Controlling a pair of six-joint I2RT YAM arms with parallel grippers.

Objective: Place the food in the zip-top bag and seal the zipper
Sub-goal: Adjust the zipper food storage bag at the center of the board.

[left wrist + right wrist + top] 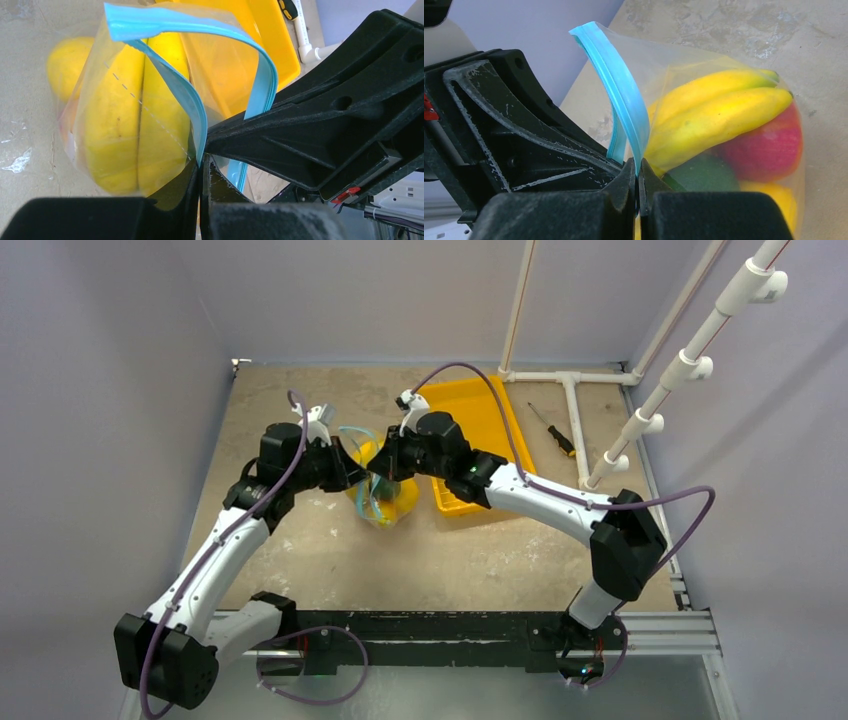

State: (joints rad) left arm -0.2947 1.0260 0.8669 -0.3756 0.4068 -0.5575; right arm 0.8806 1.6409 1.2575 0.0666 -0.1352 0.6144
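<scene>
Teal-blue zipper [624,95] pinched by right gripper [638,175], jaws pressed together on strip. Left gripper [201,170] clamps same strip, meeting right gripper head-on. Just beyond both: zip-top bag [704,62], mouth gaping, holding bananas [719,110], red apple [769,145], avocado [701,172], lemon [774,197]. Past bag from left gripper: yellow tray [270,40] on surface [330,540]; screwdriver [553,430] beyond.

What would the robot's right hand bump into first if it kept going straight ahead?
The right hand, shut on the teal-blue zipper strip of the clear plastic bag, would probably bump first into the left gripper's fingers; depth is unclear.
</scene>
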